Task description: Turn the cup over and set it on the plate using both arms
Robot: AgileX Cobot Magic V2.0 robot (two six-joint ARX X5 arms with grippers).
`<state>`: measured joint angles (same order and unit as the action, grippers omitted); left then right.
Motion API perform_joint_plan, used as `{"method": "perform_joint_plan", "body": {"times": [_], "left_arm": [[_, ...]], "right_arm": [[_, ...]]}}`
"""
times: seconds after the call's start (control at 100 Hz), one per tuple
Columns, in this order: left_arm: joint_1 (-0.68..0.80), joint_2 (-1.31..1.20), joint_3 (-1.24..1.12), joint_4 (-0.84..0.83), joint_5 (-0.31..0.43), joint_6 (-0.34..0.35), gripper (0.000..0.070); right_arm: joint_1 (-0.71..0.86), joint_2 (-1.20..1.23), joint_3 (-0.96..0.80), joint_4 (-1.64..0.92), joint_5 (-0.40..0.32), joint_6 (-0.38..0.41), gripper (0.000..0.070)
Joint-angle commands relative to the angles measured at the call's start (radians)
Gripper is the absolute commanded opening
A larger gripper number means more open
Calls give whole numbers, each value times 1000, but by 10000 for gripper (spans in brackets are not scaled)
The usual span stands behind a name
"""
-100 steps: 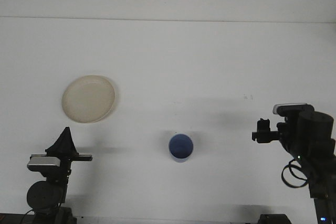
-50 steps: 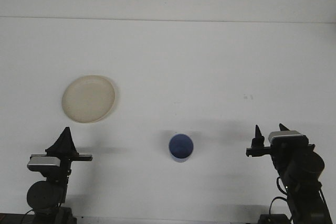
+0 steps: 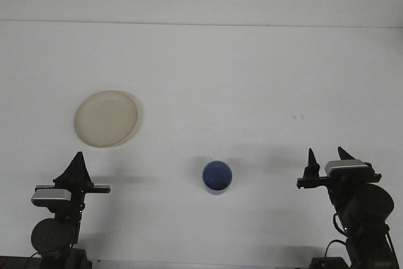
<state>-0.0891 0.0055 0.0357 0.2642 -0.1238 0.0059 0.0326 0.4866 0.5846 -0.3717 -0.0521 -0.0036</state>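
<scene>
A blue cup (image 3: 216,176) sits alone on the white counter (image 3: 252,80), well apart from the cream plate (image 3: 106,118). The right pincer (image 3: 326,159) is spread apart; the left pincer (image 3: 77,169) looks closed together.

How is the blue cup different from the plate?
The small blue cup is deep and dark blue; the round cream plate is shallow and pale. The cup looks narrower than the plate. The cup sits near the front middle, the plate further back on the left. Both are round and rest on the white table, untouched.
</scene>
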Motion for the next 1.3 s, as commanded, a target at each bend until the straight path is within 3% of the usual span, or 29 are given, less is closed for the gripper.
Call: {"method": "perform_joint_plan", "body": {"times": [0.0, 0.23, 0.72, 0.83, 1.03, 1.1, 1.23, 1.29], "left_arm": [[-1, 0, 23, -10, 4, 1, 12], [-1, 93, 293, -345, 4, -32, 12], [-12, 731, 1062, -1155, 12, -25, 12], [-21, 824, 1136, -1240, 20, -25, 12], [-22, 887, 1146, -1246, 20, -27, 21], [-22, 896, 1146, -1247, 20, -45, 119], [-22, 896, 1146, -1247, 20, -48, 474], [-22, 896, 1146, -1250, 20, -48, 524]], "right_arm": [[2, 3, 11, 11, 0, 3, 490], [2, 3, 11, 11, 0, 3, 490], [2, 3, 11, 12, 0, 3, 490], [2, 3, 11, 12, 0, 3, 490], [2, 3, 11, 12, 0, 4, 490], [2, 3, 11, 11, 0, 4, 490], [2, 3, 11, 12, 0, 5, 490], [2, 3, 11, 12, 0, 5, 490]]}}
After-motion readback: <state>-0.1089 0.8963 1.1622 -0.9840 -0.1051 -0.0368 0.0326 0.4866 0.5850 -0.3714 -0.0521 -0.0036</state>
